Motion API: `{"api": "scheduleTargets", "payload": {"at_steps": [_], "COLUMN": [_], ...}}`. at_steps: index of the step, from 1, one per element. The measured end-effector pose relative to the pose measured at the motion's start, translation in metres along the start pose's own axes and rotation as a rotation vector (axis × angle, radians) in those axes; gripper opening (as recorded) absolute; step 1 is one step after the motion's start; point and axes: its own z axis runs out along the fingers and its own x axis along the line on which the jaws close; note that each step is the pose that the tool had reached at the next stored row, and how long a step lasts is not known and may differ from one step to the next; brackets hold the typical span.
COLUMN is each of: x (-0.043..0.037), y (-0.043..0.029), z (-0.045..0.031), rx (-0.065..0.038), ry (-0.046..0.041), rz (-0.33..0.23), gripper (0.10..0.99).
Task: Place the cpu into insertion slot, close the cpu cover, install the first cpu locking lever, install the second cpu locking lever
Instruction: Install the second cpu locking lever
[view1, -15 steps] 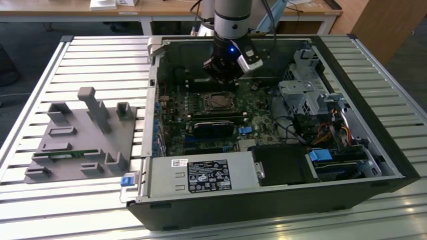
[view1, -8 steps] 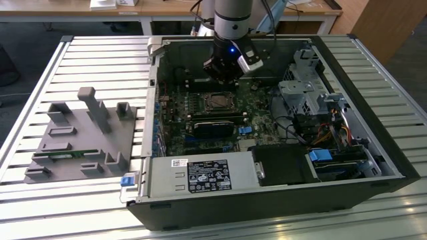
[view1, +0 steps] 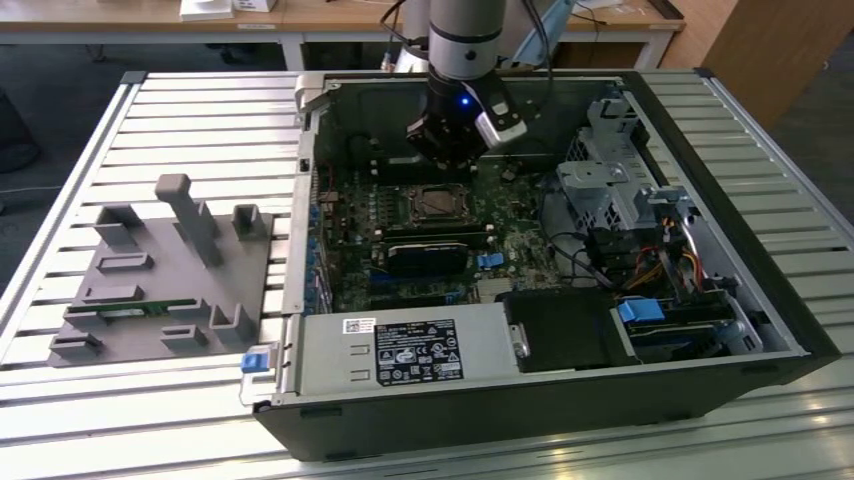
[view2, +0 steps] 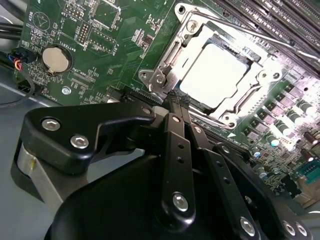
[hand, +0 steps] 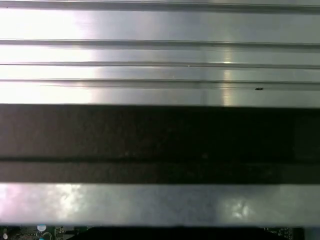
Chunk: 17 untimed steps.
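Note:
The cpu (view2: 215, 75), a pale square chip, lies in the insertion slot (view1: 434, 203) on the green board inside the open computer case. The silvery cpu cover (view2: 265, 75) lies flat around it, with the chip showing through its window. A thin metal lever (view2: 235, 30) runs along one side of the socket. My gripper (view2: 177, 100) is shut, nothing visible between its black fingers, and their tips sit right at the socket's near edge. In the exterior view the gripper (view1: 447, 155) hangs just behind the socket.
Case walls (view1: 310, 200) surround the board. A drive cage with cables (view1: 614, 190) stands at the exterior view's right, a power supply (view1: 400, 350) in front. A grey fixture (view1: 160, 270) rests on the slatted table. A coin battery (view2: 54, 57) sits near the fingers.

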Motion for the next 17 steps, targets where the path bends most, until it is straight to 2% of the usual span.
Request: {"api": "scheduleTargets", "payload": {"at_steps": [9, 17], "x": [-0.0001, -0.0003], "y": [-0.0057, -0.0153], "z": [0.0000, -0.0009], "rx": [0.000, 0.000], "ry": [-0.0001, 0.0000], "rz": [0.000, 0.000], "gripper": [0.114, 0.114]}}
